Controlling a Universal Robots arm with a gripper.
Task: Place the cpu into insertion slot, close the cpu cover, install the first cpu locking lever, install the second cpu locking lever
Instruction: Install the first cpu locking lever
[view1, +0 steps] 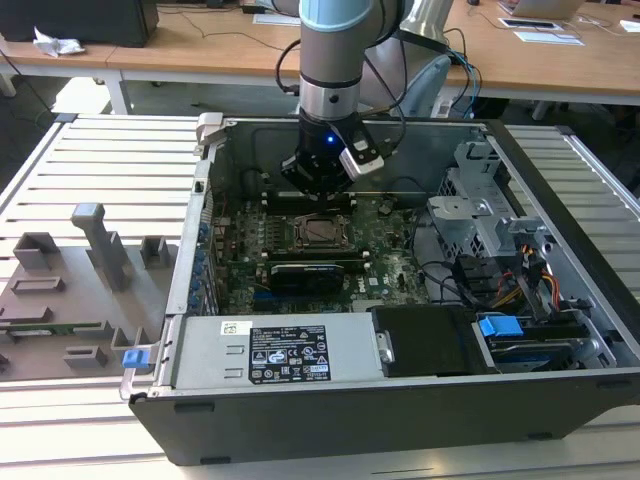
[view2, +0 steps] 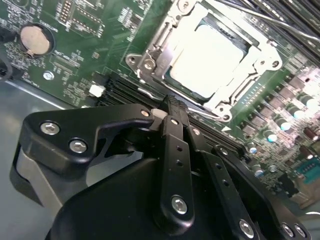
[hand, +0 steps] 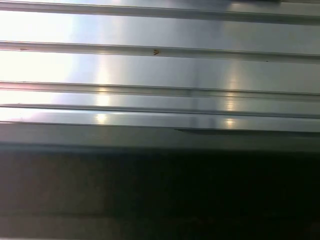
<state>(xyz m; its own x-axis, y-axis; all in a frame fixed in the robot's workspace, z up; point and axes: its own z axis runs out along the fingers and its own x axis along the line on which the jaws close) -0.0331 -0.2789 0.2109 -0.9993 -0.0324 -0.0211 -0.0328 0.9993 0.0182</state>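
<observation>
**CPU seated, cover down: mind the levers**

Your claw (view2: 172, 107) is clenched on nothing, fingertips together just short of the socket. The cpu (view2: 210, 60) lies ahead of it under the cpu cover (view2: 150, 55). Approach any lever slowly, keeping the fingertips off the surrounding motherboard (view2: 75, 45).

Your cpu (view2: 207, 60) sits flat in the socket on the green motherboard, its pale silvery top glaring bright in the second wrist view. The cpu cover (view2: 165, 35) lies down around it, a thin silvery metal frame with the chip showing through its square window. In the exterior view you find the same cpu (view1: 321, 231) as a small square near the board's middle, level, framed by the cpu cover (view1: 303, 240).
</observation>
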